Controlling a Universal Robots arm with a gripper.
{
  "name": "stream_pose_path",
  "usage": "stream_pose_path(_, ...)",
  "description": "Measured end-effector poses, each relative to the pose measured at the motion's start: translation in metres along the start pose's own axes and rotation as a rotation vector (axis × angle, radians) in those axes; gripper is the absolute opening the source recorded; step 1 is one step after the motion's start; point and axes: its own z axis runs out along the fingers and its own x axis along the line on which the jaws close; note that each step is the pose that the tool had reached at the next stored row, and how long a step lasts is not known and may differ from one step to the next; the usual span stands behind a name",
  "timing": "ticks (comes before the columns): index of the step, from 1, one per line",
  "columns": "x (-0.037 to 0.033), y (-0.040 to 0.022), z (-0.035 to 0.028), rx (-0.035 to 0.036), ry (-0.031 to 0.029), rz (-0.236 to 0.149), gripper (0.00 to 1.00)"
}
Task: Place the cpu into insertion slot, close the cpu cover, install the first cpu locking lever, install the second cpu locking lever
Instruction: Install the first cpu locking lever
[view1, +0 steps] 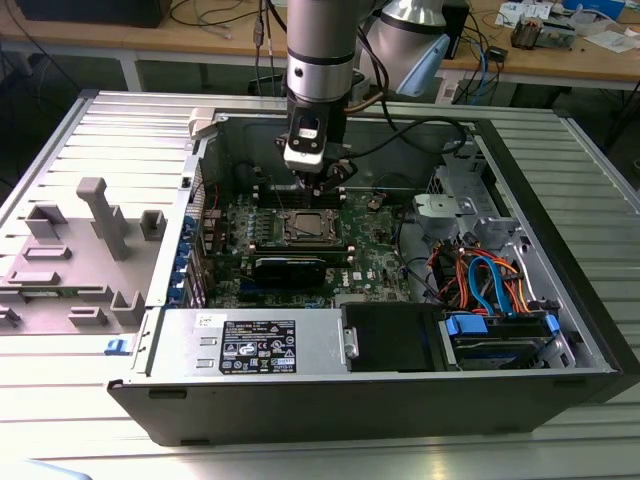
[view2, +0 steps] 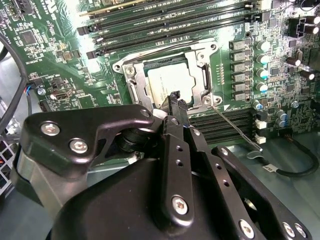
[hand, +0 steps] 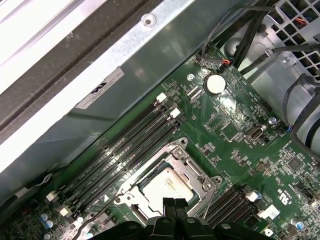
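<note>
The cpu lies flat in the insertion slot on the green board, its dull silver top showing in both wrist views. The cpu cover is down over it, and the chip shows through the window of that silver frame. One thin wire lever stands out at an angle from the socket's corner, over the black memory slots. My gripper hangs just above the socket's edge, shut, with nothing between its black fingertips. In the exterior view the gripper is over the socket's far side.
The board sits in an open computer case whose walls rise around it. Long black memory slots flank the socket. A black card, a power supply and bundled cables fill the near side. A grey fixture stands outside.
</note>
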Motion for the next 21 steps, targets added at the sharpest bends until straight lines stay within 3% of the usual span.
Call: stream_pose_path(21,0.0,0.0,0.0,-0.0049,0.0021,-0.051,0.11)
